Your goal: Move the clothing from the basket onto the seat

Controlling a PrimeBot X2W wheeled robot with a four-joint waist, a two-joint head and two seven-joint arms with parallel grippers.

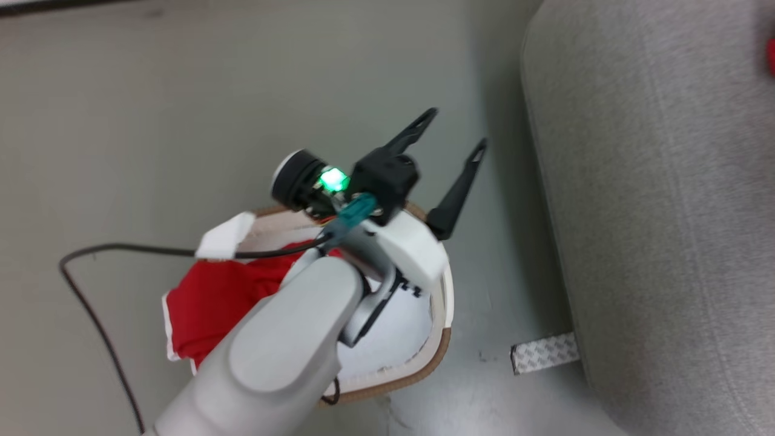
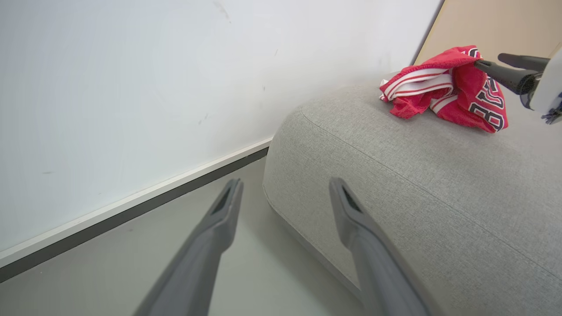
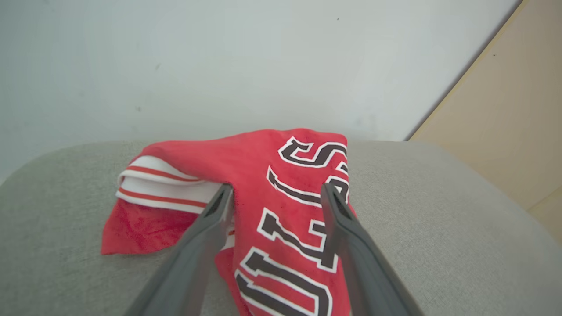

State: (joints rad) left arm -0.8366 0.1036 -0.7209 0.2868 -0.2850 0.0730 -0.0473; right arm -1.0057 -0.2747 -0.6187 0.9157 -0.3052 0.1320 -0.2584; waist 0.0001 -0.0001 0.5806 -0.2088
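— Is my right tool gripping anything?
— No. Its fingers stand wide, straddling the lettered jersey, which lies on the seat near its wall-side edge. Draw back straight along the fingers (a sideways sweep could, I think, drag a fold toward the seat's edge).
— And the left arm?
— Your left tool hangs wide and empty above the basket, forearm slanting over it, fingers aimed toward the seat. A red garment sits inside, spilling over the rim away from the seat; tip the wrist down onto it next.
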